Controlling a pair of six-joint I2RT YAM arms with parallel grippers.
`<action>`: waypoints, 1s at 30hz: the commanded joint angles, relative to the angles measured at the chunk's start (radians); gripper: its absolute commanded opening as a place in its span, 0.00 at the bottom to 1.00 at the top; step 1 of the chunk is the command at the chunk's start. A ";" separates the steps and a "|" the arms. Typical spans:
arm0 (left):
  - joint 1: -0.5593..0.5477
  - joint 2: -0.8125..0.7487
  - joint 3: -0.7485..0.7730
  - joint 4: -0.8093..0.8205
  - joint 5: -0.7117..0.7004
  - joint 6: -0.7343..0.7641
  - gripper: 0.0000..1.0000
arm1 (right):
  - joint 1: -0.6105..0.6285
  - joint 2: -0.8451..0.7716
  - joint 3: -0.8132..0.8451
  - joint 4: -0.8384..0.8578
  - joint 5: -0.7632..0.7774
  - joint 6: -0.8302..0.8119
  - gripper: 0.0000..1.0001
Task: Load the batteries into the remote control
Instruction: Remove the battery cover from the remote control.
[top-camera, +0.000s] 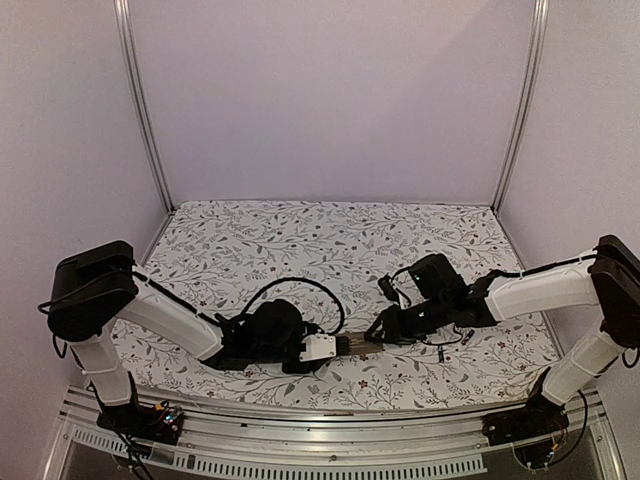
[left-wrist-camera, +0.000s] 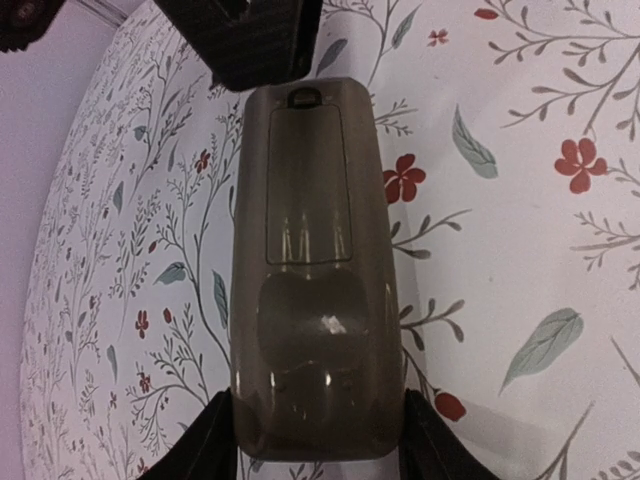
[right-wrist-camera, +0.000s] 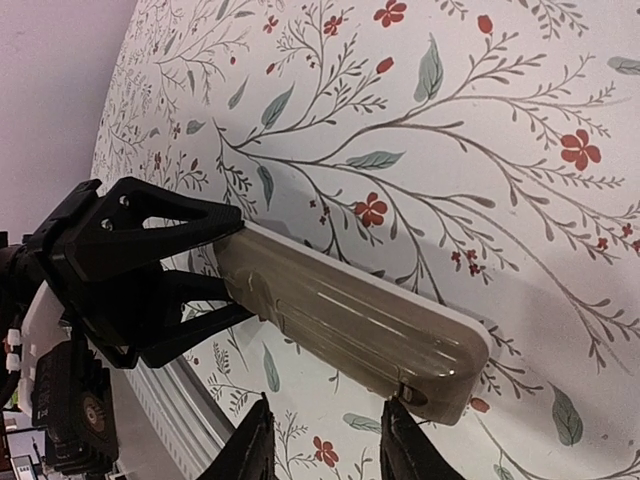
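Fingers of your left gripper (top-camera: 338, 346), seen from the top camera, are clenched on the left end of the remote control (top-camera: 358, 345), holding it over the flowered cloth (top-camera: 300, 240); your right gripper (top-camera: 380, 335) sits at the remote's right end. From the left wrist, the remote's grey-beige back faces up, its near end pinched between the two left fingers (left-wrist-camera: 205, 450), the right gripper's dark body over its far end. From the right wrist, your right fingers (right-wrist-camera: 250, 445) stand parted, only cloth between them, one fingertip just beside the remote's rounded end.
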 joint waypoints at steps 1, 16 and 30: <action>-0.017 0.002 -0.023 -0.047 -0.003 0.012 0.00 | 0.003 0.018 -0.011 -0.045 0.051 -0.019 0.35; -0.017 0.003 -0.022 -0.047 -0.004 0.012 0.00 | 0.031 0.082 0.049 -0.095 0.116 -0.048 0.35; -0.019 0.002 -0.021 -0.047 -0.003 0.012 0.00 | 0.032 0.065 0.107 -0.131 0.143 -0.063 0.33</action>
